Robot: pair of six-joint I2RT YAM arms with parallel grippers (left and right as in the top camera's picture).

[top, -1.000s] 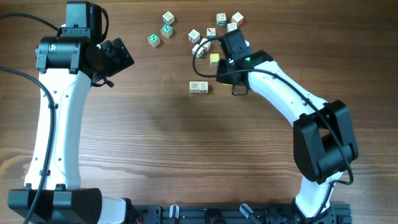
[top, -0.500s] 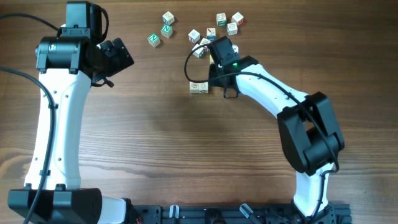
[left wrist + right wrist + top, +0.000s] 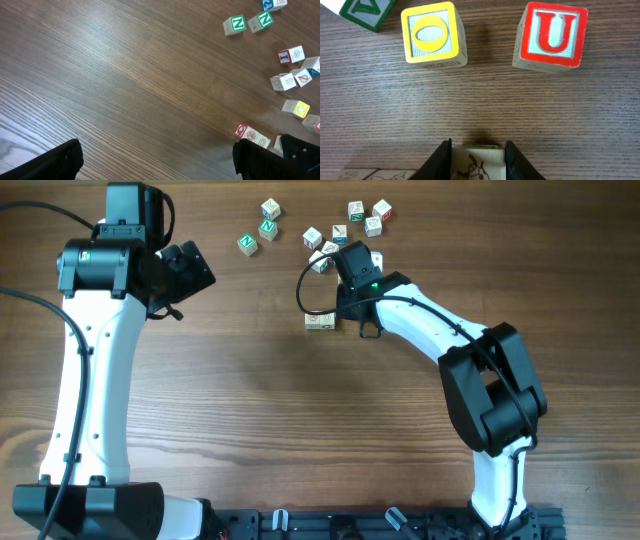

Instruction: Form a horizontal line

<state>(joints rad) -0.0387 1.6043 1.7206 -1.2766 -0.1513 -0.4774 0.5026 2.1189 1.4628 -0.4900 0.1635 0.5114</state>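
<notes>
The line (image 3: pixel 320 321) shows as two pale picture cubes touching side to side on the table; it also shows in the left wrist view (image 3: pixel 252 135). My right gripper (image 3: pixel 344 313) sits at the row's right end. In the right wrist view it (image 3: pixel 477 162) is shut on a pale picture cube (image 3: pixel 479 165), held low by the table. The row's nearest cube (image 3: pixel 367 175) lies just left of the left jaw. My left gripper (image 3: pixel 190 270) is open and empty, far left of the row, as the left wrist view (image 3: pixel 155 165) shows.
A yellow O cube (image 3: pixel 434 34) and a red U cube (image 3: pixel 551 35) lie just beyond the held cube. Two green N cubes (image 3: pixel 257 236) and several other loose letter cubes (image 3: pixel 365 215) are scattered at the back of the table.
My right gripper has moved left and a little toward the front with the cube, from beside the loose cubes to the row's right end. The left arm has not moved.
</notes>
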